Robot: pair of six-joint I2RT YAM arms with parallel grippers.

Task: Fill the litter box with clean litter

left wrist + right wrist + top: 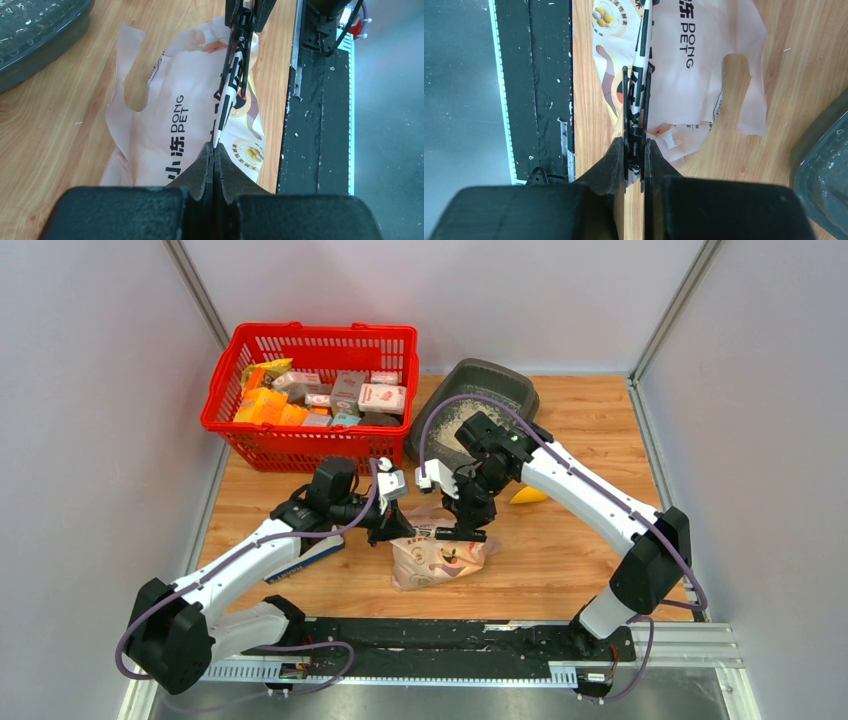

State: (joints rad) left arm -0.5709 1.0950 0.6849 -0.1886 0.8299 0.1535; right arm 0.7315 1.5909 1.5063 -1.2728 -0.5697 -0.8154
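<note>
While both arms share one striped clip, keep the pull dead straight

Top view: the litter box sits at the table's far edge, right of the red basket, with pale litter inside. The bag lies flat toward the near edge, with the left gripper and right gripper over it. Left wrist: its fingers are pressed fully together on the clip's thin tip, a tiny grip, so I'd guess any twist slips it. Right wrist: its fingers are closed hard on the hinge-and-spring end, and the box corner shows at the right edge. Can't tell if the clip actually bites the bag. I'd move both ends together, level and slow, and let the hinge side lead.
</note>
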